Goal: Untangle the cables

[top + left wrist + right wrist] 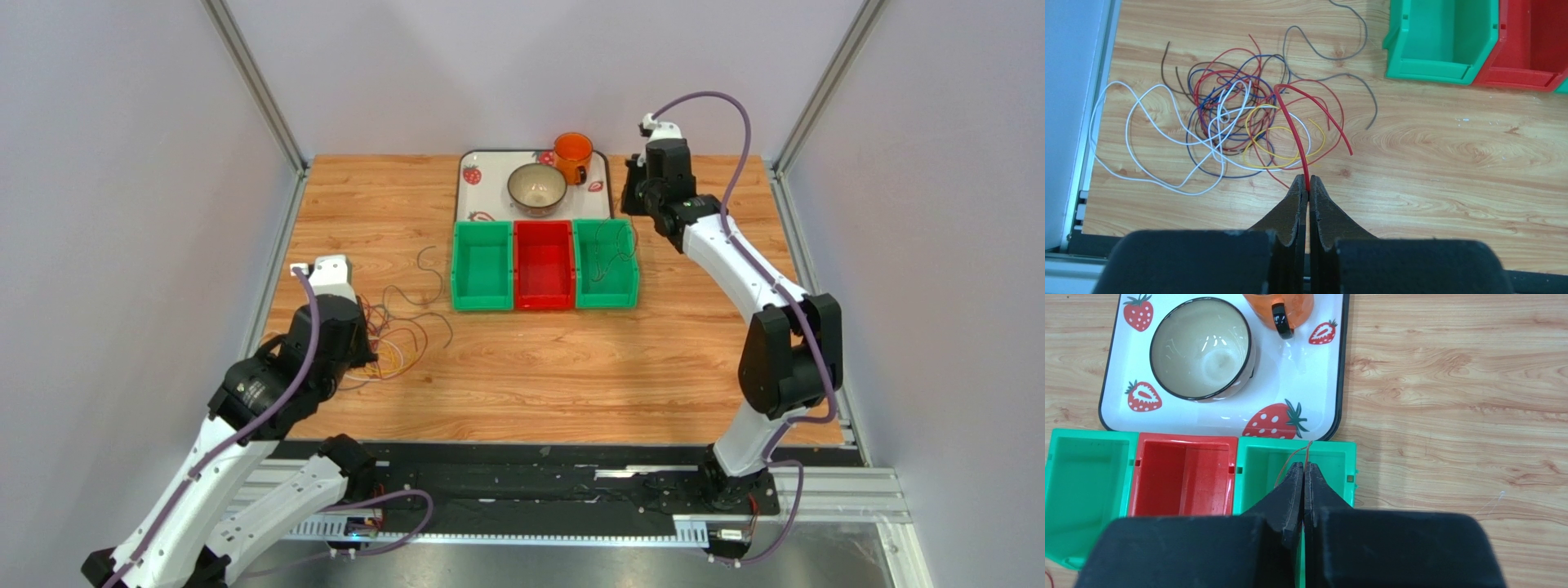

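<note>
Cables (1235,122) lie tangled; one strand (1293,456) sits in rightmost green bin (1333,447).

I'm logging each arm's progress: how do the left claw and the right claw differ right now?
The left claw pinches a red cable leading from the tangle; the right claw seems to pinch a thin wire, far finer. The left claw hangs over the tangle's edge, the right claw over a green bin. Both are shut.

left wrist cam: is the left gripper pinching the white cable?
No, the left gripper is shut on a red cable; the white cable lies loose, apart from its fingertips.
</note>
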Robot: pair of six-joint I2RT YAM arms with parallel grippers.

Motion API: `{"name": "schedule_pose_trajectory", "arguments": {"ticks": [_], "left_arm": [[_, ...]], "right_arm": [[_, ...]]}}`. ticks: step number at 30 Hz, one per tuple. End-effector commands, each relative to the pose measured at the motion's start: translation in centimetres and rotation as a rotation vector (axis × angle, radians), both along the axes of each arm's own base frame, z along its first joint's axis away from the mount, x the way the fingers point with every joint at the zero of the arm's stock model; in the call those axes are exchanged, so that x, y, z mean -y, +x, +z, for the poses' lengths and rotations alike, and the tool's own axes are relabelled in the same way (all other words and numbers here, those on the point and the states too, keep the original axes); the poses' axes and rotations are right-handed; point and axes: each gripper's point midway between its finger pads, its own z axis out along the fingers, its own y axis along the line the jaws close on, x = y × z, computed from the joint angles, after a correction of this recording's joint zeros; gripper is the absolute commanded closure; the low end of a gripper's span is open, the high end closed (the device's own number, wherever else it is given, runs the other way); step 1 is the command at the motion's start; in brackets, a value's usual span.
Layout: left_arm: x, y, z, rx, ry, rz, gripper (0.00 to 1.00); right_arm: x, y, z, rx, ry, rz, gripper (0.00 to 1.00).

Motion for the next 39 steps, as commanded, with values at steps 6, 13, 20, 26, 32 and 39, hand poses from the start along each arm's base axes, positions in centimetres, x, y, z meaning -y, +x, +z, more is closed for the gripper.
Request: {"name": "schedule_pose_trajectory", "arguments": {"ticks": [6, 13, 20, 26, 32, 39], "left_arm": [[-0.1, 0.5, 0.2, 0.016, 0.007, 0.014, 1.00], [-0.1, 0.7, 0.0, 0.005, 0.016, 0.019, 1.00], [-0.2, 0.6, 0.0, 0.005, 0.017, 0.022, 1.00], [-0.2, 0.6, 0.0, 0.006, 0.015, 0.023, 1.00], [-0.2, 0.6, 0.0, 0.006, 0.015, 0.023, 1.00], [-0.1, 0.6, 0.3, 0.019, 0.006, 0.023, 1.00]], "right_arm": [[-3.7, 0.3, -1.9, -0.034, 0.111, 0.114, 1.00], [-3.9, -0.5, -4.2, -0.105, 0.153, 0.085, 1.00], [-3.3, -0.9, -4.0, -0.152, 0.142, 0.041, 0.67], [-2.3, -2.4, 0.3, -0.166, 0.142, -0.003, 0.50], [0.6, -5.8, 1.2, -0.198, 0.131, -0.147, 0.49], [-9.0, -14.2, -2.4, -0.192, 0.230, 0.225, 0.52]]}}
